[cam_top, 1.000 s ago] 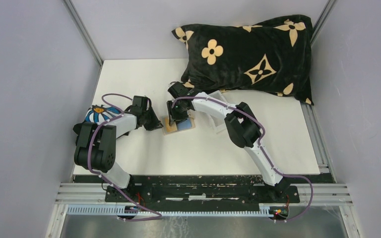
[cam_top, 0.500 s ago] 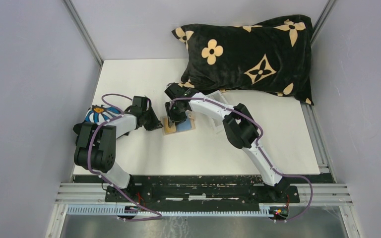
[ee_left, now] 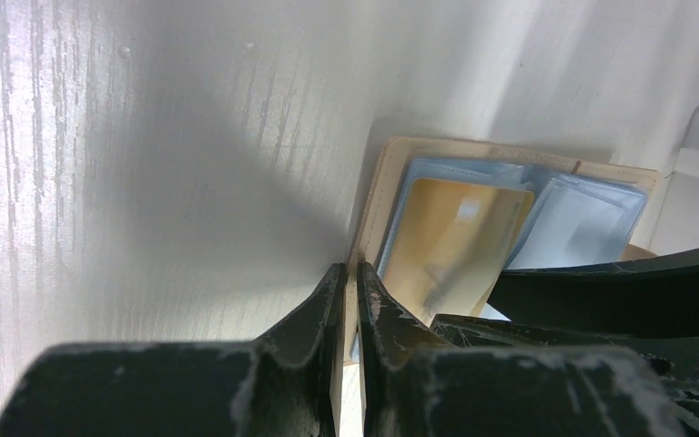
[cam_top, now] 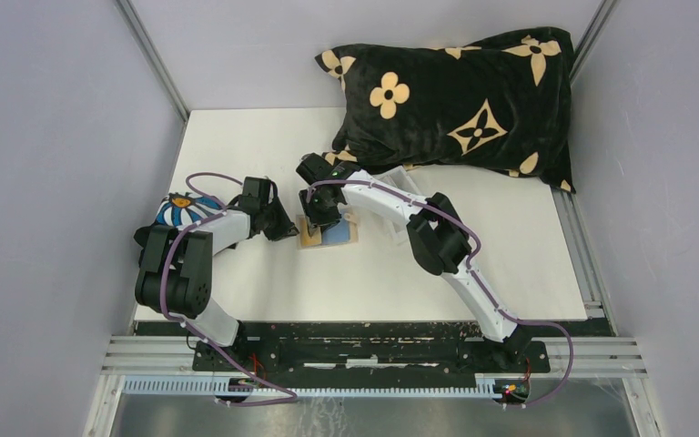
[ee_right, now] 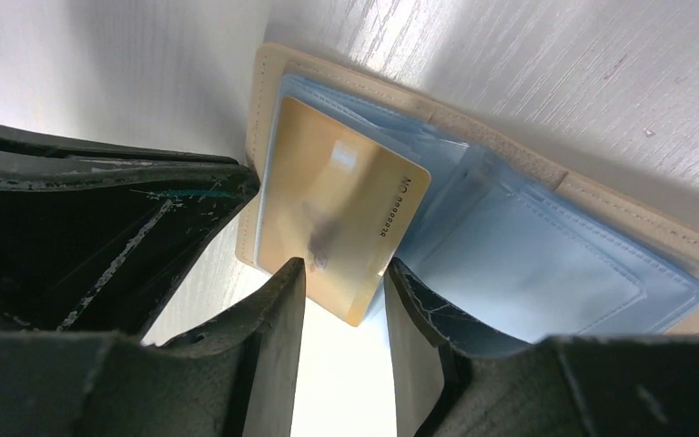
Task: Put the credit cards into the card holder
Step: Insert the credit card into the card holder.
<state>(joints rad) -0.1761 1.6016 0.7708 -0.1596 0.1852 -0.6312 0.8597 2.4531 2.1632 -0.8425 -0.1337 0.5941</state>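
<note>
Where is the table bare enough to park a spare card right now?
Free: the table's far-left corner, between pillow and left edge; the near strip between card holder and arm bases; right of the right arm. Crowded: the centre, where left gripper and right gripper meet the card holder.

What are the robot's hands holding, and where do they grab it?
The left hand pinches the card holder by its tan edge; the right hand holds nothing, its jaws part open at the yellowish card.

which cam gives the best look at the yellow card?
Right wrist: the yellow card shows nearly its whole face, printing included. Left wrist shows it dimmer, one corner hidden behind the fingers. Top external: too small to make out.
</note>
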